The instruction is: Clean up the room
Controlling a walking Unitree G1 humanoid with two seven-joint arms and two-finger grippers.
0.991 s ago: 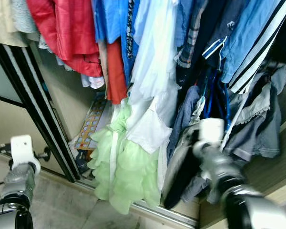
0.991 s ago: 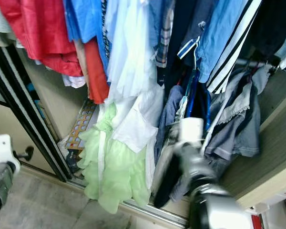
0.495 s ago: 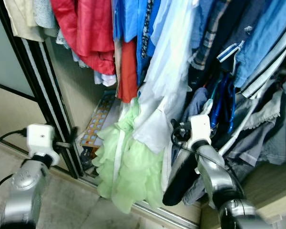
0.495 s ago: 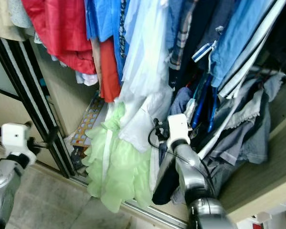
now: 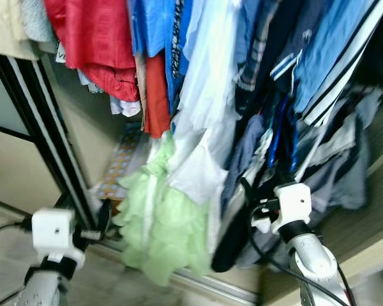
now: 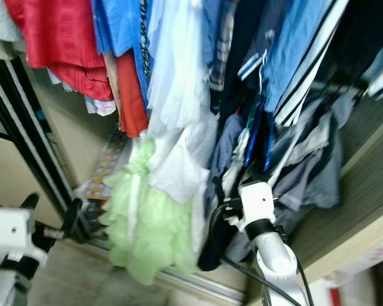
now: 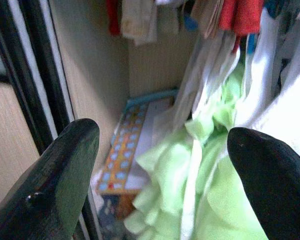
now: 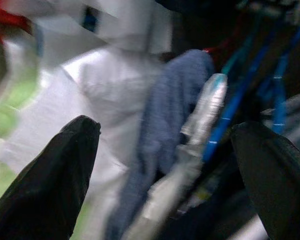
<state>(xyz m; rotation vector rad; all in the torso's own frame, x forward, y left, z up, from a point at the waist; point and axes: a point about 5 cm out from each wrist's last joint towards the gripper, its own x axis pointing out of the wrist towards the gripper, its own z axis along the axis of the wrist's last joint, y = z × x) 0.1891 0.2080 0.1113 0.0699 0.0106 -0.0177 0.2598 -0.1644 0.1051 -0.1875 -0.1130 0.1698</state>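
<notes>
— What moved?
— The right gripper [image 8: 160, 145] has moved up close to the hanging clothes [image 5: 204, 95].
— Its pose?
— Raised, fingers spread wide, empty; a blue-grey garment [image 8: 170, 110] hangs ahead, seemingly untouched.
— The left gripper [image 7: 160, 165]?
— Wide open, facing the green dress [image 5: 159, 229].

Both arms [image 5: 303, 245] raised.

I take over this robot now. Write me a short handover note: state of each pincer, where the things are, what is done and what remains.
Left pincer: open, holding nothing, by the wardrobe's sliding door frame, aimed at the light green ruffled dress.
Right pincer: open, holding nothing, in front of the hanging dark and blue clothes.
Done: nothing visibly gripped or put away.
Left: the patterned box sits on the wardrobe floor; the tidying is probably all ahead.
</notes>
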